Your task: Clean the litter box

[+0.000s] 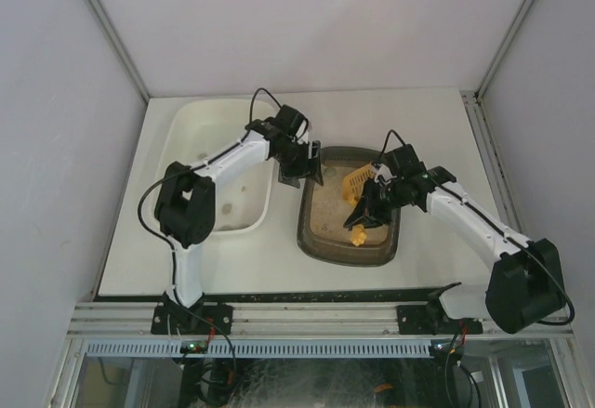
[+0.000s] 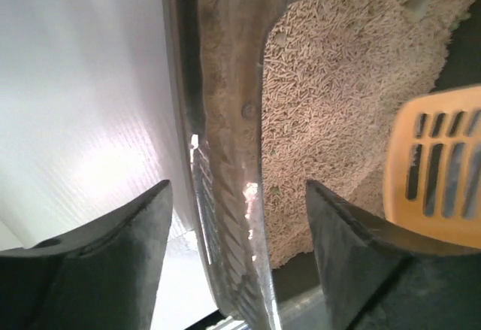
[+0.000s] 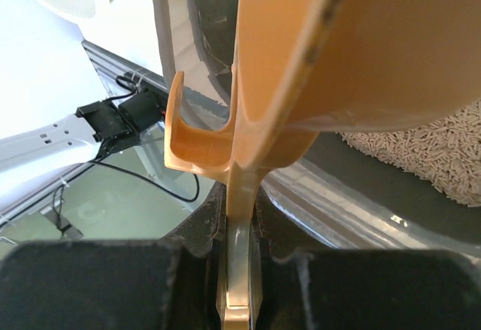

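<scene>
The litter box point(image 1: 346, 257) sits on the table point(image 1: 232, 264), just beside a white tub point(image 1: 200, 129). The left fingers point(image 2: 113, 270) stand apart, straddling its rim. The right fingers point(image 3: 90, 285) clamp the handle of an orange scoop point(image 3: 316, 59), its blade cropped in both wrist views.

Legible text, labels, brands, numbers, signs: none in the top, left wrist or right wrist views.
</scene>
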